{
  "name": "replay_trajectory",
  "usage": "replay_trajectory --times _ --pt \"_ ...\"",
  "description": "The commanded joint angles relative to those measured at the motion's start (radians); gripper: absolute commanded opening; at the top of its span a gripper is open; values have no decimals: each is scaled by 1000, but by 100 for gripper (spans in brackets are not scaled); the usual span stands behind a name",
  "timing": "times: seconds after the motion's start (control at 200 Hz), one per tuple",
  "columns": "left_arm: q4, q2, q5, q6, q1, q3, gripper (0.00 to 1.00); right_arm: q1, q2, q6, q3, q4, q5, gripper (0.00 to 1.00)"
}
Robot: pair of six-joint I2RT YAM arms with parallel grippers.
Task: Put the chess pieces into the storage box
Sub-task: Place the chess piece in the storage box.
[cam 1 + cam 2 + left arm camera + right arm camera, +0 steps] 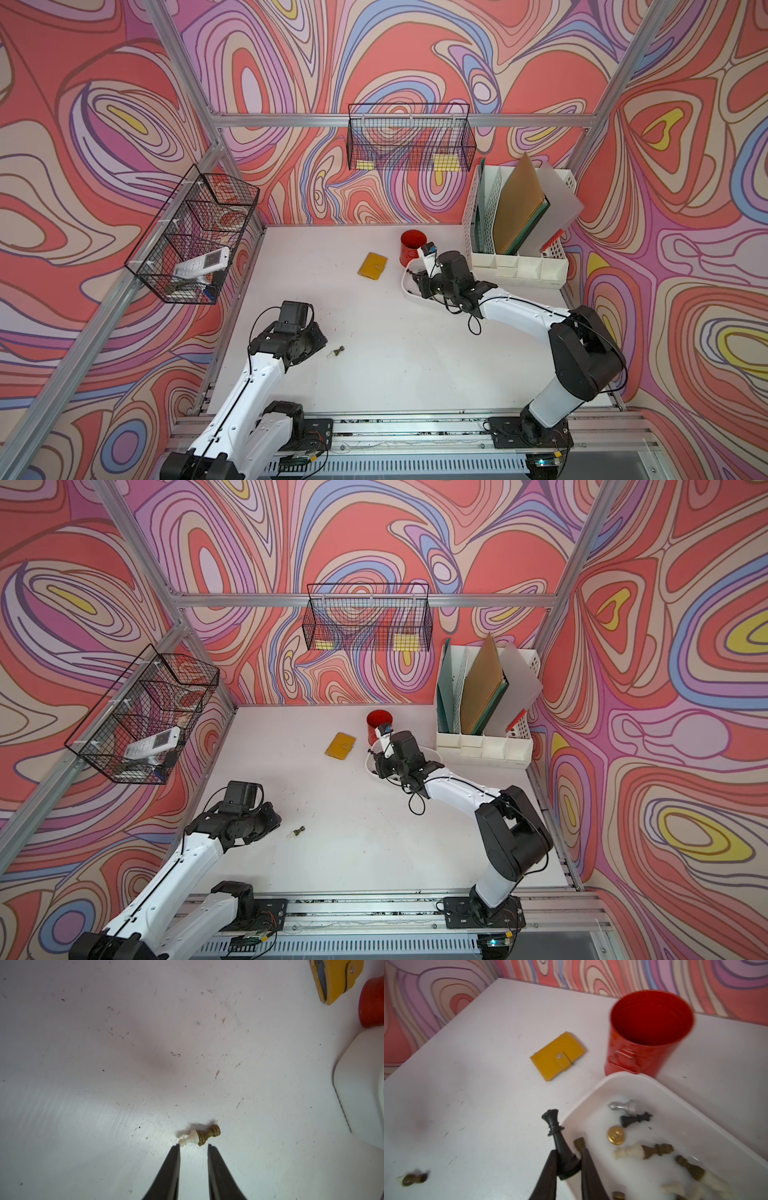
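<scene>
In the right wrist view my right gripper (569, 1150) is shut on the base of a black chess piece (555, 1126), which is held over the near rim of the white storage box (623, 1078). Several chess pieces lie in the box, among them a silver one (623, 1105), a black one (635, 1119) and a white-and-brown pair (643, 1151). A white piece and a brown piece (199, 1136) lie base to base on the table, seen in both top views (336, 352). My left gripper (194, 1145) stands open just short of them, with nothing between its fingers.
A red cup (413, 245) stands right behind the box, and a yellow wallet (372, 264) lies to its left. A white file organiser (519, 220) fills the back right corner. Wire baskets hang on the left (195, 237) and back (409, 137) walls.
</scene>
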Motion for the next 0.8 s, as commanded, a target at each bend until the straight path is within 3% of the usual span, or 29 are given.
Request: replay_trajectory --times 0.0,0.416,0.506,0.791 --pt "12 12 17 5 1 -8 28 -64 42 72 49 -138 124 19" --pt "31 46 42 -2 1 -17 29 -106 181 75 151 -207 177 28" --pt "30 52 37 -1 1 -13 29 -106 161 76 149 -214 165 37" --pt "32 76 41 -4 1 -14 29 -57 1 40 70 -162 55 38"
